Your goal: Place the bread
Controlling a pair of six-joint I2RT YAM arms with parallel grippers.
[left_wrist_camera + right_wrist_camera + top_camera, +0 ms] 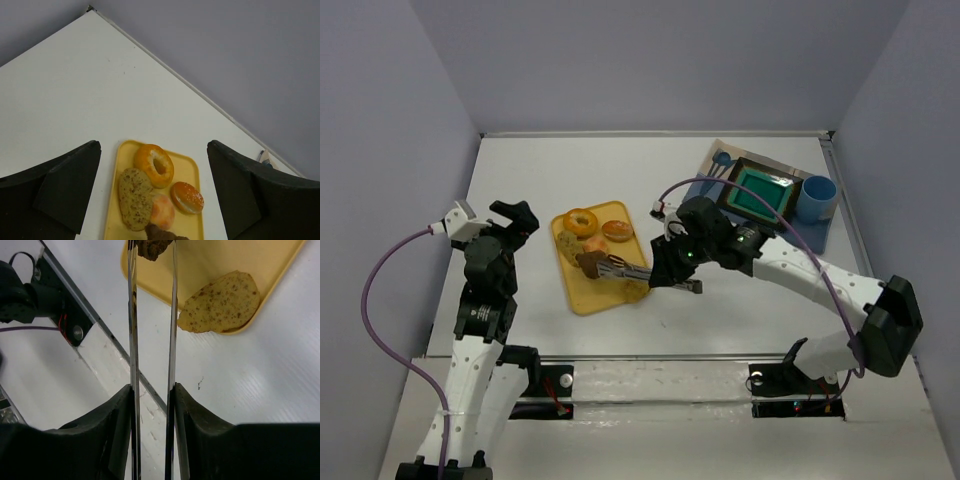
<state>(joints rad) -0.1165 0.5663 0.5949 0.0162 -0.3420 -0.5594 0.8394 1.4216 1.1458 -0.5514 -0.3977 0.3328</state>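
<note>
Dark brown bread (152, 247) sits pinched between the tips of metal tongs (131, 340), above the near half of the yellow tray (582, 297); whether it touches the tray is unclear. A seeded slice (220, 302) lies against the tray's near rim. The right gripper (152, 390) squeezes the tongs' arms nearly together. The left gripper (515, 215) hangs spread and empty, left of the tray, with bare white table (520, 170) around it.
</note>
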